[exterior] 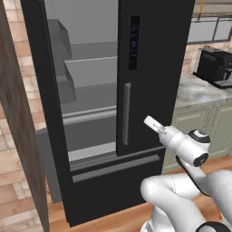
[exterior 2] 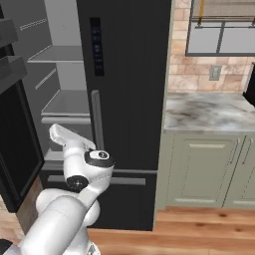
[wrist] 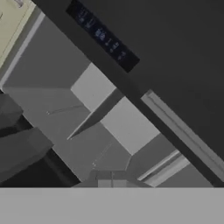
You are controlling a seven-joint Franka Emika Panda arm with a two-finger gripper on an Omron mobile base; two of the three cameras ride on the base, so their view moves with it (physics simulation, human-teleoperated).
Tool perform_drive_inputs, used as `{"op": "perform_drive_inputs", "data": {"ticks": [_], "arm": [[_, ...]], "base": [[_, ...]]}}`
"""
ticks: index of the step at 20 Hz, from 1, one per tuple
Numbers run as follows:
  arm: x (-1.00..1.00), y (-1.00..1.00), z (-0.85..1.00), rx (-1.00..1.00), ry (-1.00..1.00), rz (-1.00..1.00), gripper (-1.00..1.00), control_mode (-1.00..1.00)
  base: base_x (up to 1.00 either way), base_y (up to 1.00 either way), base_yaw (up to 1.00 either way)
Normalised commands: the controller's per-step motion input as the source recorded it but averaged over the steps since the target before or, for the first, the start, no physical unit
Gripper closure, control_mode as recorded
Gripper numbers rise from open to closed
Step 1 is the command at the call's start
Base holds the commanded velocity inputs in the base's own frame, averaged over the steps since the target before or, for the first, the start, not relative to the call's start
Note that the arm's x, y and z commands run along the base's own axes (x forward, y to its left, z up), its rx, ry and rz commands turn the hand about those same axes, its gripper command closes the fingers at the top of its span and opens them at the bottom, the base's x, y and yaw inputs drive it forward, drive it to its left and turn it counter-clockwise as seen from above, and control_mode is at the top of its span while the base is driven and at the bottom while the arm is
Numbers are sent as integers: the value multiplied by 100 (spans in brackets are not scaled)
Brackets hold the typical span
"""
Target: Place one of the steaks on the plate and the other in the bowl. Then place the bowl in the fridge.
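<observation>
White arm (exterior: pixel 181 149) rises closest to the base cameras, reaching toward the fridge (exterior: pixel 149 54). Leftward, the fridge's left door stands open on grey shelves (exterior: pixel 88 97); its shut right door carries the display panel (exterior: pixel 133 43). Rightward, a marble counter (exterior 2: pixel 209 112) sits over green cabinets (exterior 2: pixel 209 169). Whether the gripper is open, I cannot tell.

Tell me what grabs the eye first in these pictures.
The tall black fridge fills the middle of both base views, its left door swung open on a grey interior with bare grey shelves, its right door shut and bearing a small dark display panel. In front of it the white robot arm reaches up toward the opening. To the right runs a grey marble counter over pale green cabinets.
</observation>
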Motion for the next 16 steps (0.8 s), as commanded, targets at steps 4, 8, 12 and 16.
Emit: {"op": "perform_drive_inputs", "data": {"ticks": [4, 8, 12, 16], "arm": [[-9, -60, 100, 41, 51, 14, 100, -100], [0, -54, 100, 32, 48, 20, 100, -100], [0, -34, 100, 32, 37, 31, 100, -100], [0, -16, 100, 29, 26, 40, 100, -100]], "base": [[0, 0, 0], [0, 0, 0], [0, 0, 0], [0, 0, 0]]}}
